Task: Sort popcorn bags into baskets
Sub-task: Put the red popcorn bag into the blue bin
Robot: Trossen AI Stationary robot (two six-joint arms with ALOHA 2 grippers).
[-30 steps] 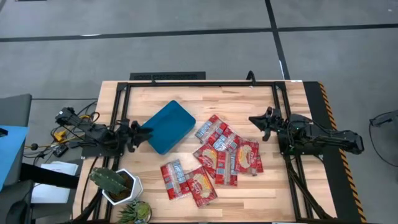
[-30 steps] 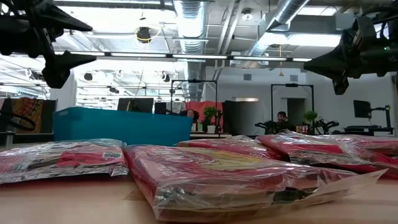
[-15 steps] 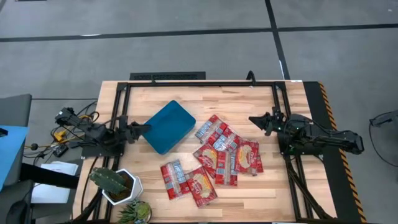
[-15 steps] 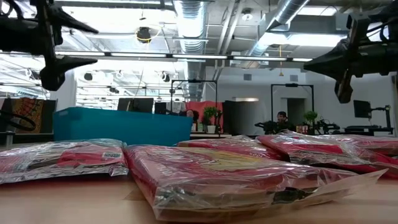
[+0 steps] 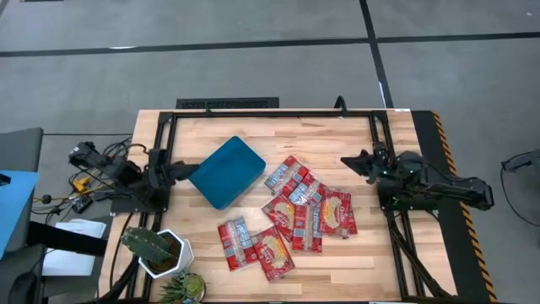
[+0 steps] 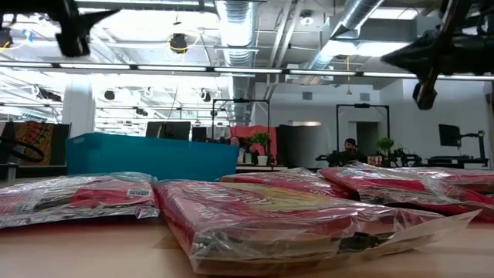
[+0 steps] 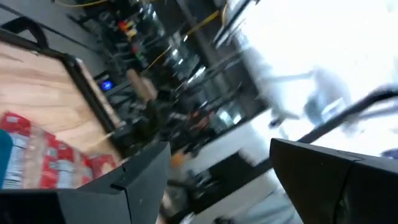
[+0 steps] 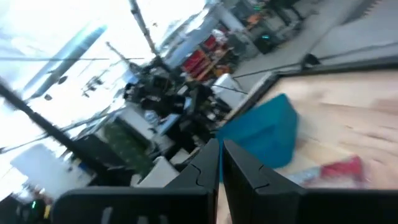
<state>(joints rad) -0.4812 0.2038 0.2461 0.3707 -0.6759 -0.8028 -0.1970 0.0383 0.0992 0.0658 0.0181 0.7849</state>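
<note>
Several red popcorn bags (image 5: pixel 299 207) lie flat in an overlapping cluster at mid-table, with two more (image 5: pixel 256 247) nearer the near edge; they fill the low view's foreground (image 6: pixel 255 216). The teal-blue tray (image 5: pixel 226 171) sits flat on the table to their left, empty as far as the high view shows. My left gripper (image 5: pixel 177 169) hovers open just off the tray's left corner, high above the table (image 6: pixel 73 35). My right gripper (image 5: pixel 346 160) hangs shut in the air to the right of the cluster (image 8: pixel 221 149), pointing toward the tray (image 8: pixel 264 134).
A white hexagonal cactus pot (image 5: pixel 159 250) and a small green plant (image 5: pixel 181 287) stand at the near left corner. A black frame (image 5: pixel 228 105) runs along the far edge and down both sides. Bare wood shows between the cluster and the far edge.
My left gripper has risen, nearly leaving the top of the low view. My right gripper has risen a little. The bags and the tray have stayed where they were.
</note>
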